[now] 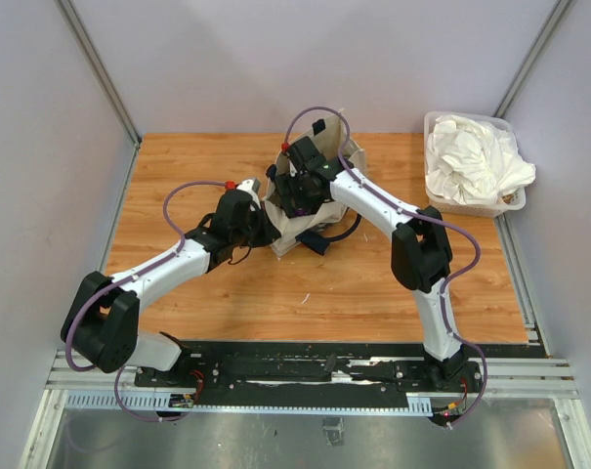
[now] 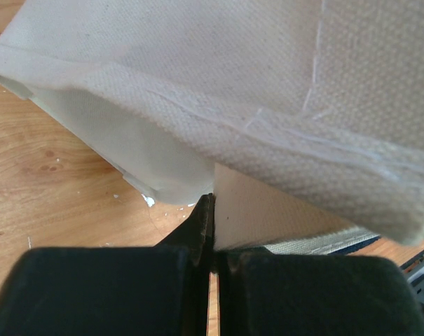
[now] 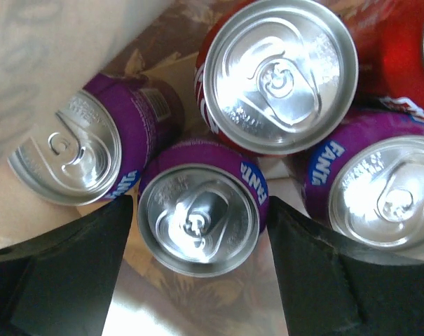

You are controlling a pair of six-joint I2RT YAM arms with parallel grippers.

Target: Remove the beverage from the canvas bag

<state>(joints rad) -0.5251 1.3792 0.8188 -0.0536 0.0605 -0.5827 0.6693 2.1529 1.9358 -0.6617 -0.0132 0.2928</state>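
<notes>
I have the left tool [image 2: 210,210] clenched on an edge of the canvas bag [image 2: 268,105], which stands on the tabletop [image 2: 50,182]. My right tool [image 3: 199,210] is inside the bag, released, its fingers straddling a purple Fanta can [image 3: 197,227] among other cans. Nothing looks lifted out yet; gripping and hoisting are left
</notes>
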